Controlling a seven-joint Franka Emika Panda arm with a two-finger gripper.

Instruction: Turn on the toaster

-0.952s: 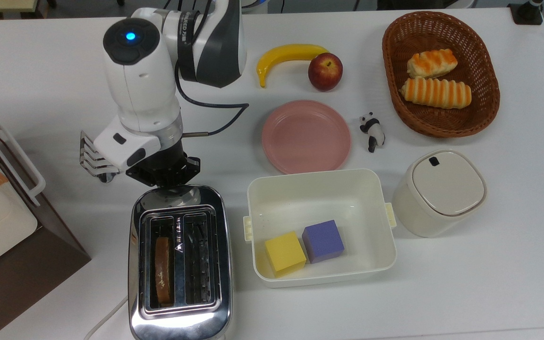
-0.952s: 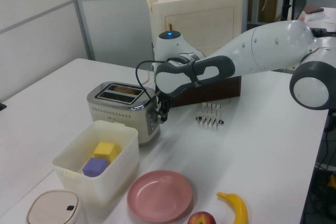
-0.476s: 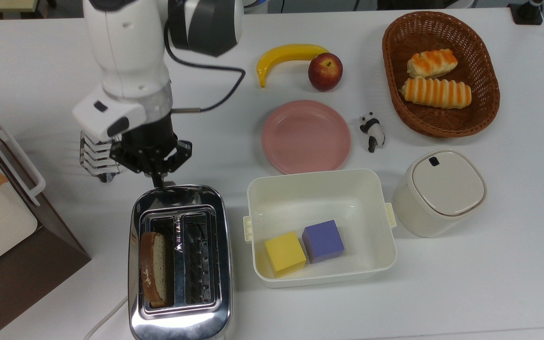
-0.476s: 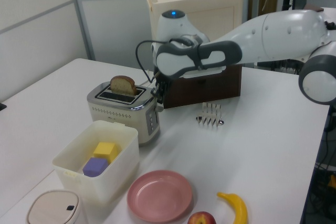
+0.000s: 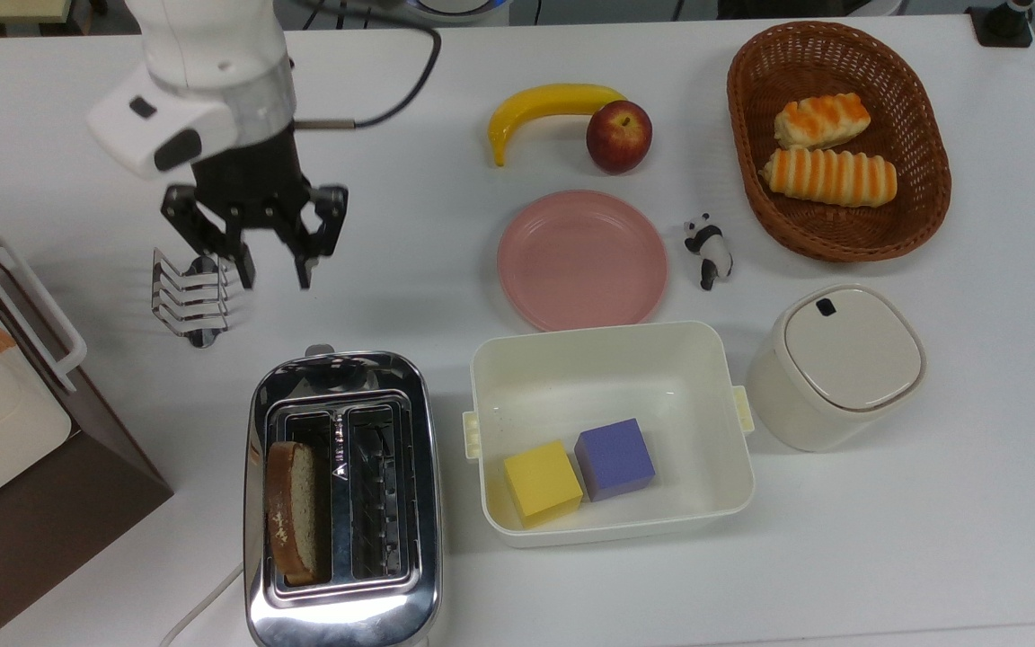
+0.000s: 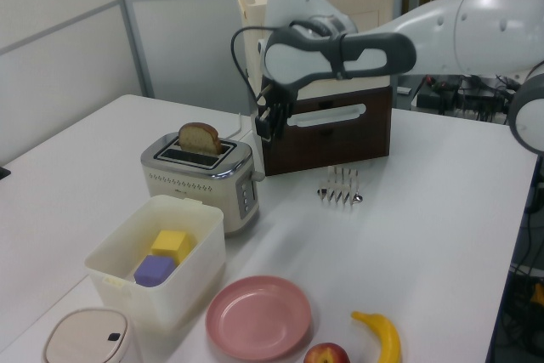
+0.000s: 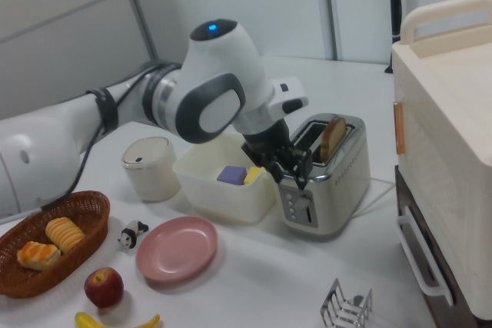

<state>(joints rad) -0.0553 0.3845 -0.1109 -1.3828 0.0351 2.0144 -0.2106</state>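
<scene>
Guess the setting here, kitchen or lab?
Most likely a robot lab staged as a breakfast table: the tool hangs open above a white table holding a toaster, toy panda and foam-like blocks, with partition walls behind.

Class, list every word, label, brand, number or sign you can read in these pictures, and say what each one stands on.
No text can be read for certain.
Small white marks and a triangle sign on the strip between the slots of the toaster: too small to read.
Dark symbols on the control panel at the toaster's end: too blurred to read.
The gripper hangs open above the table, and no lettering is legible on it.
</scene>
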